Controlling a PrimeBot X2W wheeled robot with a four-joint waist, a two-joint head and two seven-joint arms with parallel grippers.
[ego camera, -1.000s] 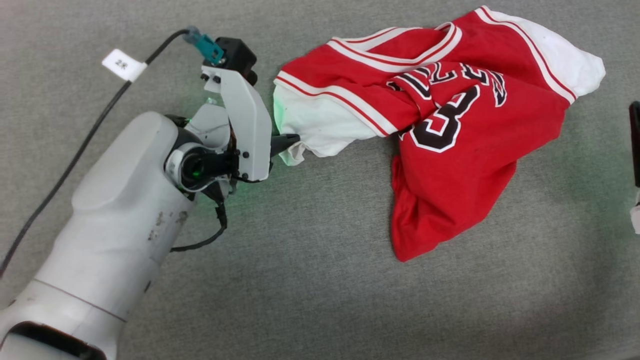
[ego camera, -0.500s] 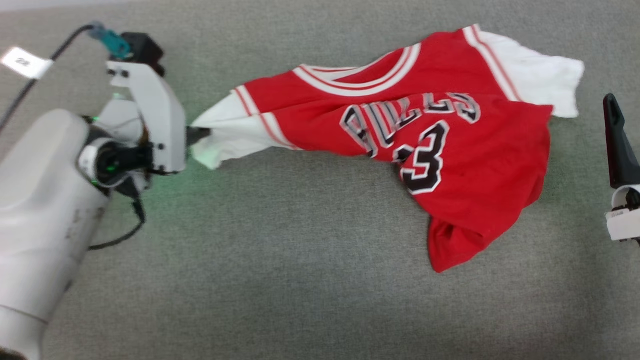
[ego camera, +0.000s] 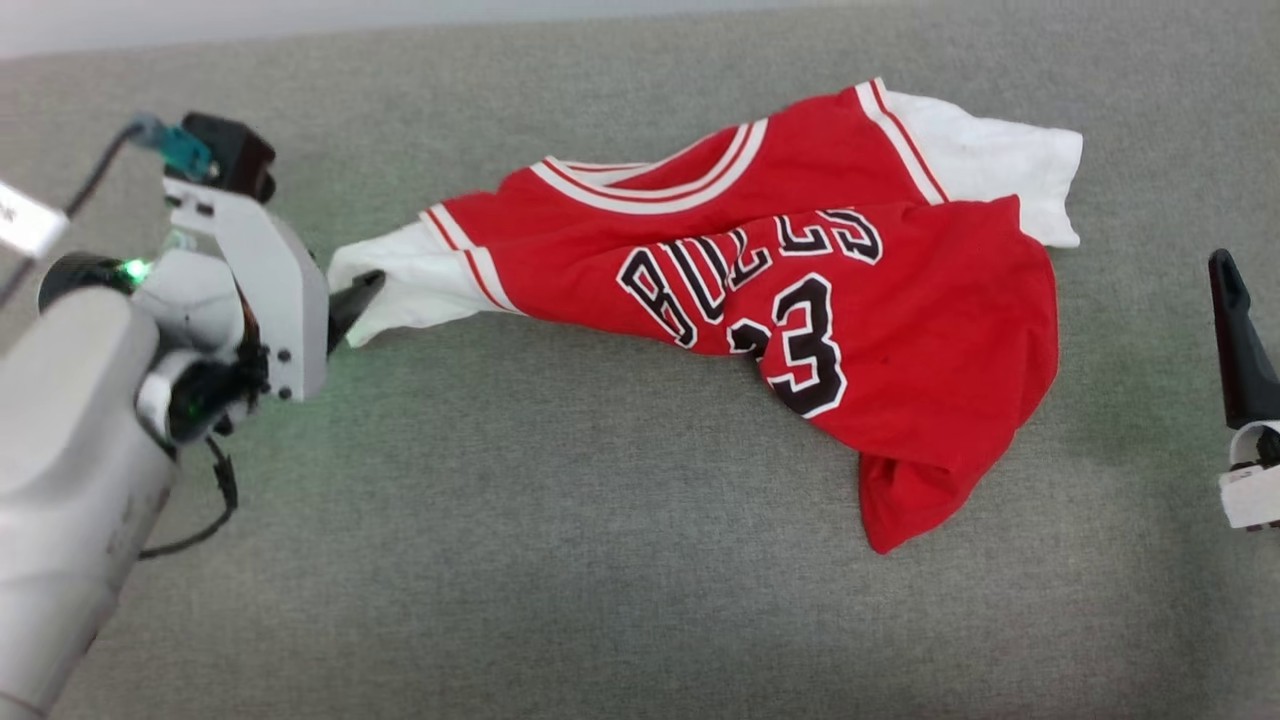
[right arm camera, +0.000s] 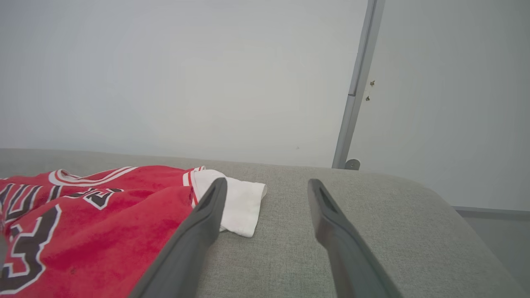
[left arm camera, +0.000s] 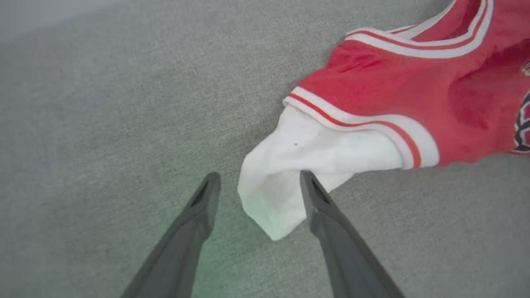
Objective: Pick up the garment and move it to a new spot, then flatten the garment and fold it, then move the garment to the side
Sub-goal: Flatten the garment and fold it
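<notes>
While the bright red sports jersey [ego camera: 800, 270] with white sleeves, striped trim and black-and-white block lettering is lying crumpled across the middle of the grey fabric-covered table [ego camera: 600, 600], the head view is giving its whole outline. There the left gripper [ego camera: 352, 300] is sitting at the tip of the nearest white sleeve [ego camera: 400, 285], and the right gripper [ego camera: 1228, 300] is hanging well apart from the cloth. The left wrist view is making plain what the head view is leaving unclear: the left fingers [left arm camera: 207, 198] are standing wide apart, with the sleeve end lying loose between them, brushing one finger, nothing pinched. The right wrist view is showing the right fingers [right arm camera: 319, 207] spread wide with nothing between them, near the other white sleeve [right arm camera: 238, 203], and is adding a pale wall [right arm camera: 165, 82] behind the table. Soft, light and limp, the jersey is likely going to sag and bunch wherever it is lifted. Taking hold at the shoulders or the hem corners, one per gripper, is looking wisest for flattening.
</notes>
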